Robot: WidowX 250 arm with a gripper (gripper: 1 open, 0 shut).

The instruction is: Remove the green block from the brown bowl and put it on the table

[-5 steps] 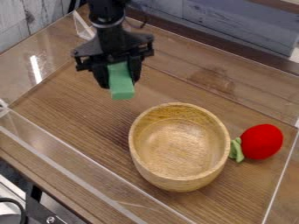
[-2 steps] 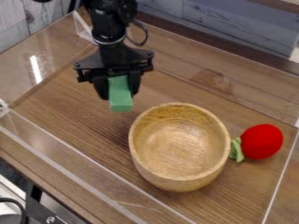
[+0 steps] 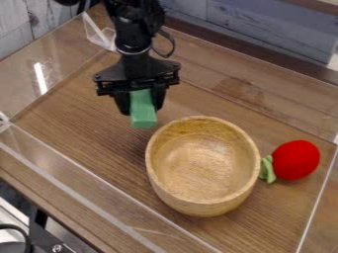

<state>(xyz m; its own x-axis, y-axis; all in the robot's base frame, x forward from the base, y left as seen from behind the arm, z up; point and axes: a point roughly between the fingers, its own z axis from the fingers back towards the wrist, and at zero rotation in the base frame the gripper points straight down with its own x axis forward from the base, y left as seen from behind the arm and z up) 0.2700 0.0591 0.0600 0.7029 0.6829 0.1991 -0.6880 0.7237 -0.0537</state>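
Green block [image 3: 142, 109] hangs clamped in your gripper [image 3: 140, 99] at the brown bowl's [image 3: 203, 165] eleven o'clock; release carelessly and it may strike the rim, toppling back inside.

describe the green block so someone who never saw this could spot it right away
Start at the big round brown bowl on the table. Just beyond its far left rim, the black gripper holds the green block on end. It is the only plain green bar, unlike the red toy.
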